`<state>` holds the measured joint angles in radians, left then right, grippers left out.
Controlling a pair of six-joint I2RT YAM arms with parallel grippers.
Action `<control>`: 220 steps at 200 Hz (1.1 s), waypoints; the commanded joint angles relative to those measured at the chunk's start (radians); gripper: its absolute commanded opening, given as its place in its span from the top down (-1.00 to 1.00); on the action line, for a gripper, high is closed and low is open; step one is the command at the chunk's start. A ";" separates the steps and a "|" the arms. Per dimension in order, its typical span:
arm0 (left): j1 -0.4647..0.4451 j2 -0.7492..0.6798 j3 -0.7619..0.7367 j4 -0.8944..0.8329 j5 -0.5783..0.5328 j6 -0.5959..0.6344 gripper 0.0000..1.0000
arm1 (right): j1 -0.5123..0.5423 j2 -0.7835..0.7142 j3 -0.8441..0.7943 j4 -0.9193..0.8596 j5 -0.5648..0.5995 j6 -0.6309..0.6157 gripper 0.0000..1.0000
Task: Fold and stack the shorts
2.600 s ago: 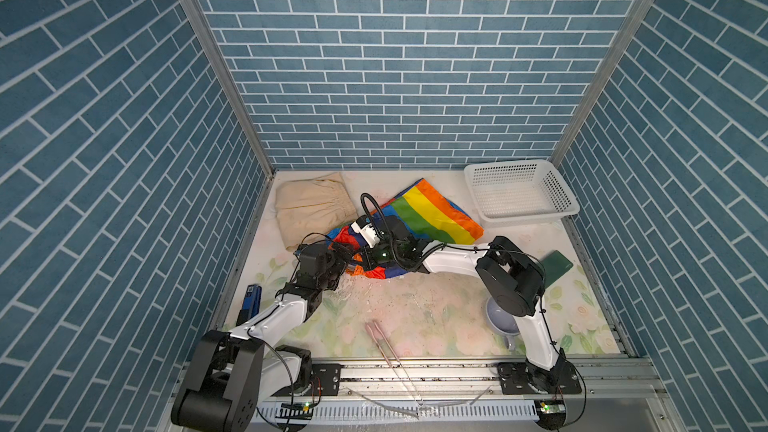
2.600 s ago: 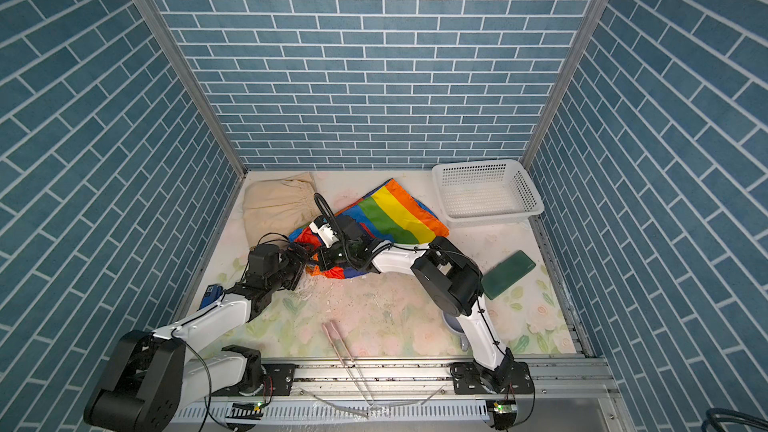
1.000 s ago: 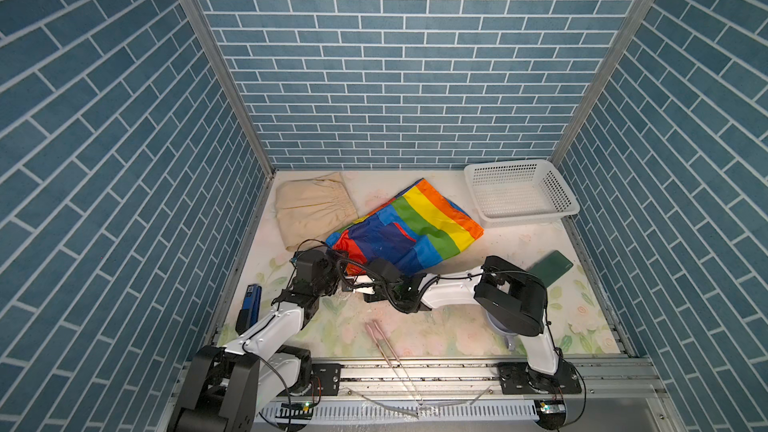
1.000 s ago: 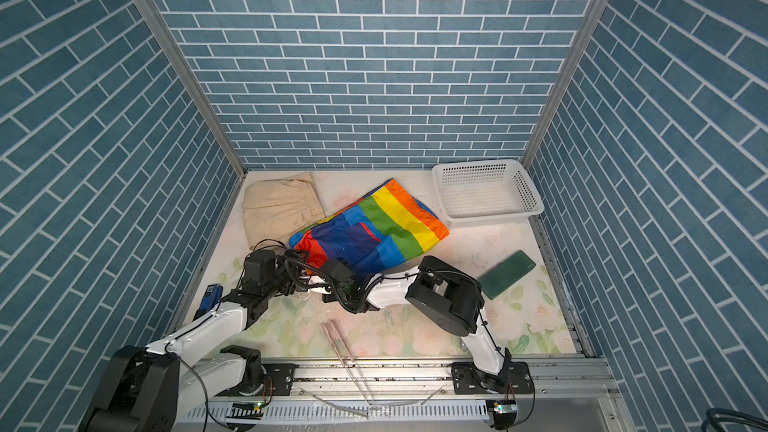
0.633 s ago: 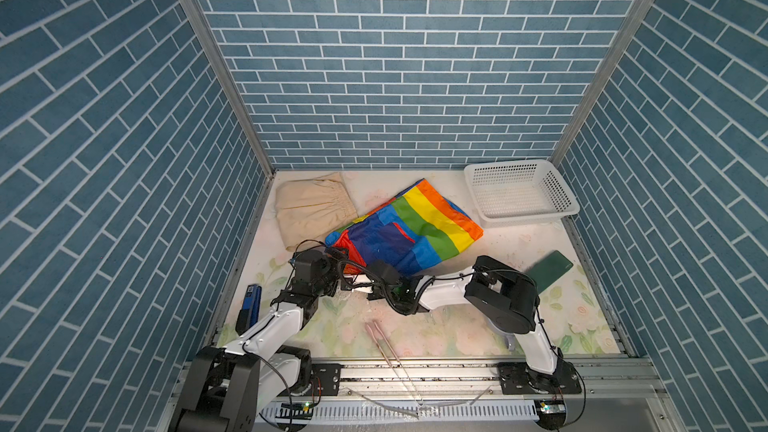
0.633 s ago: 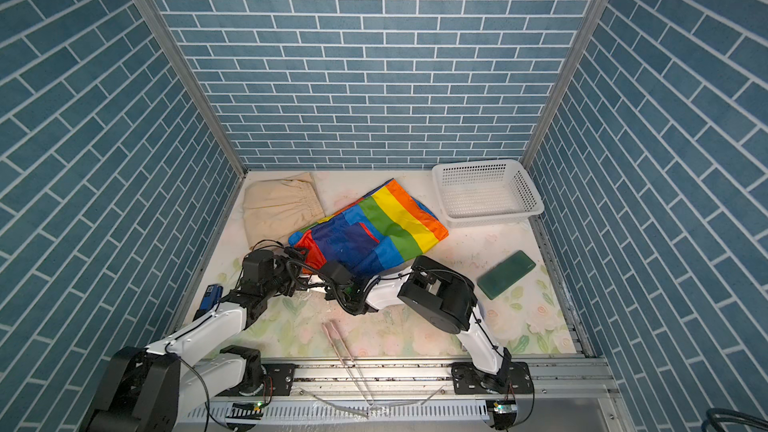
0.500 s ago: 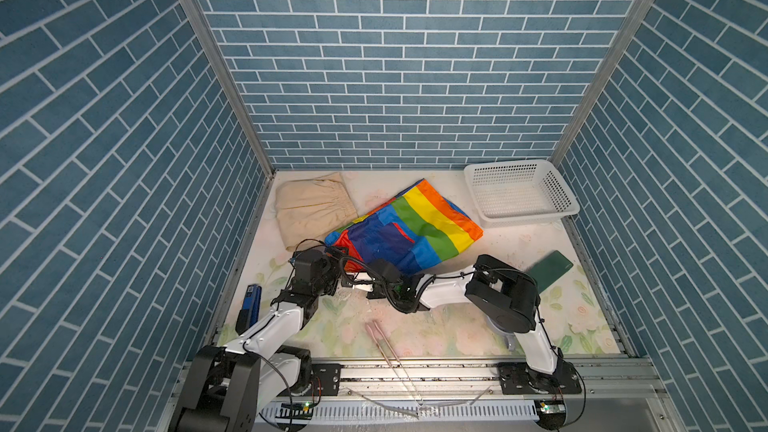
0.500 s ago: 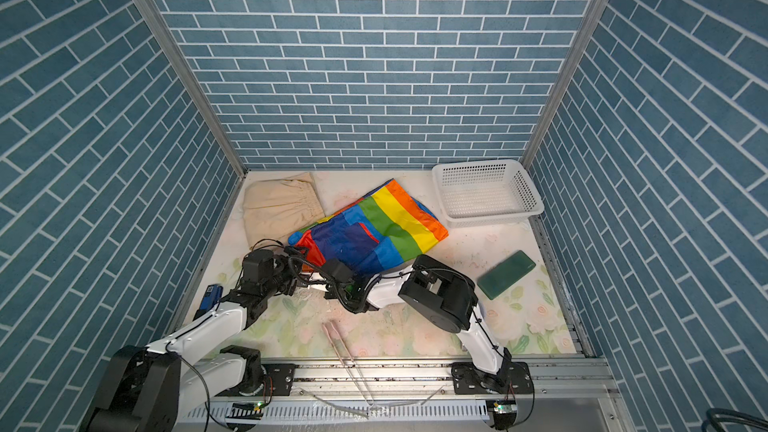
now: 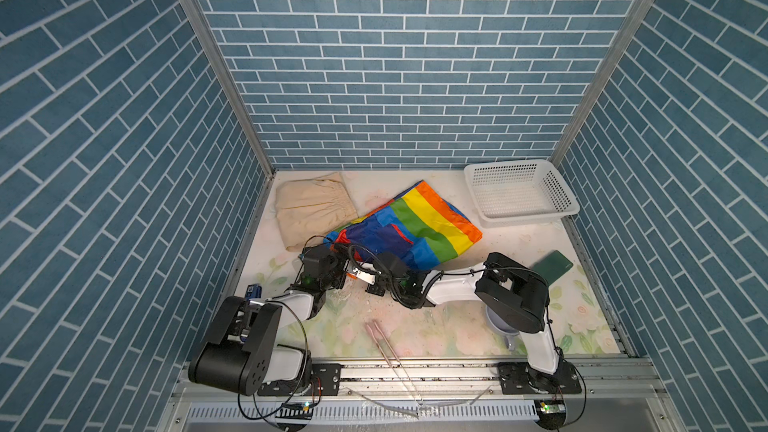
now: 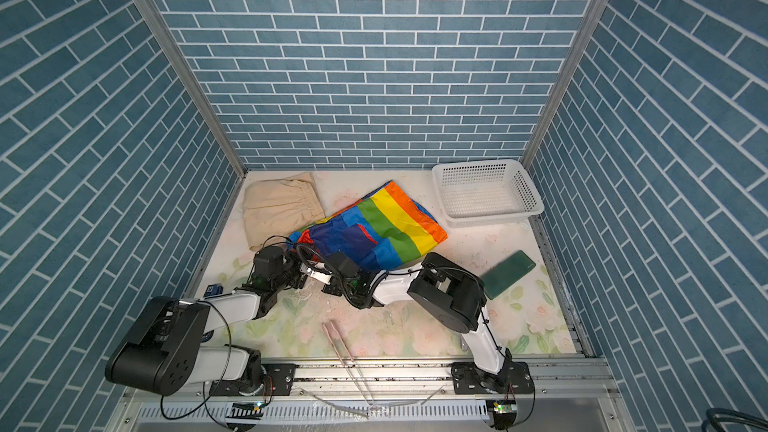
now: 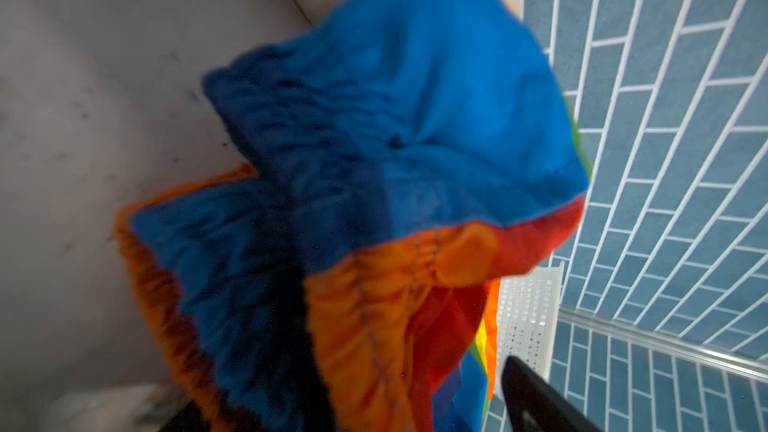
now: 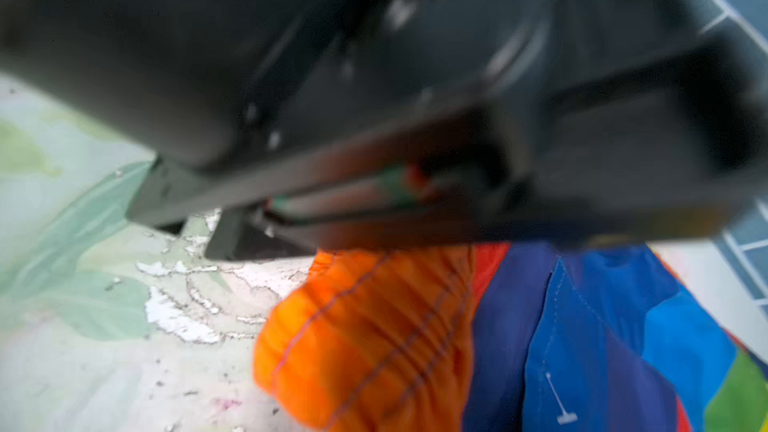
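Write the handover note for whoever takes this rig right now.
Left claw: at the waistband of the rainbow shorts, jaws apart around bunched cloth; grip unclear.
Right claw: shut, at the same orange waistband edge; whether it pinches cloth is unclear.
Things: rainbow shorts mid-table, folded in half leg over leg; beige shorts in the back left corner beside them, looking roughly folded.
Done: no stack yet.
Left: stack the two pairs.

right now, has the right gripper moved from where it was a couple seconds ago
yes: the right gripper drew back off the rainbow shorts to their near edge, away from the white basket.
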<state>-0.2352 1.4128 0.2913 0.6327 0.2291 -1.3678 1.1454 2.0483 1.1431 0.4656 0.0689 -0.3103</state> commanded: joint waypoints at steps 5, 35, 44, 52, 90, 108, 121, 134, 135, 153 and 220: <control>-0.013 0.084 -0.037 0.201 0.004 -0.033 0.06 | -0.005 -0.048 -0.026 0.048 -0.052 0.090 0.95; -0.011 0.182 -0.016 0.268 0.060 -0.046 0.77 | -0.006 -0.093 -0.049 0.010 -0.055 0.131 -0.16; -0.005 0.204 -0.001 0.259 0.096 -0.044 0.89 | -0.010 -0.130 -0.067 -0.014 -0.050 0.149 -0.27; 0.004 0.222 0.012 0.247 0.130 -0.040 0.94 | -0.018 -0.173 -0.090 -0.029 -0.052 0.175 -0.32; 0.057 0.216 0.012 0.214 0.261 -0.018 1.00 | -0.145 -0.395 -0.230 -0.065 -0.102 0.371 -0.32; 0.075 0.143 0.020 0.093 0.287 0.028 1.00 | -0.209 -0.436 -0.247 -0.141 -0.083 0.448 -0.04; 0.076 0.060 0.047 -0.064 0.281 0.092 1.00 | -0.233 -0.434 -0.249 -0.182 -0.063 0.484 0.45; 0.076 -0.039 0.097 -0.282 0.255 0.187 0.99 | -0.248 -0.407 -0.235 -0.221 -0.059 0.524 0.91; 0.076 -0.046 0.102 -0.300 0.253 0.195 0.98 | -0.249 -0.405 -0.233 -0.224 -0.060 0.526 0.93; 0.076 -0.182 0.181 -0.591 0.173 0.336 0.94 | -0.259 -0.349 -0.197 -0.264 -0.084 0.589 1.00; 0.085 -0.296 0.316 -0.910 0.095 0.492 0.90 | -0.252 -0.142 -0.116 -0.264 -0.232 0.898 1.00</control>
<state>-0.1570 1.1164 0.5690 -0.0963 0.3527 -0.9672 0.8845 1.8572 0.9939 0.1947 -0.0879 0.4004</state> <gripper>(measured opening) 0.096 0.043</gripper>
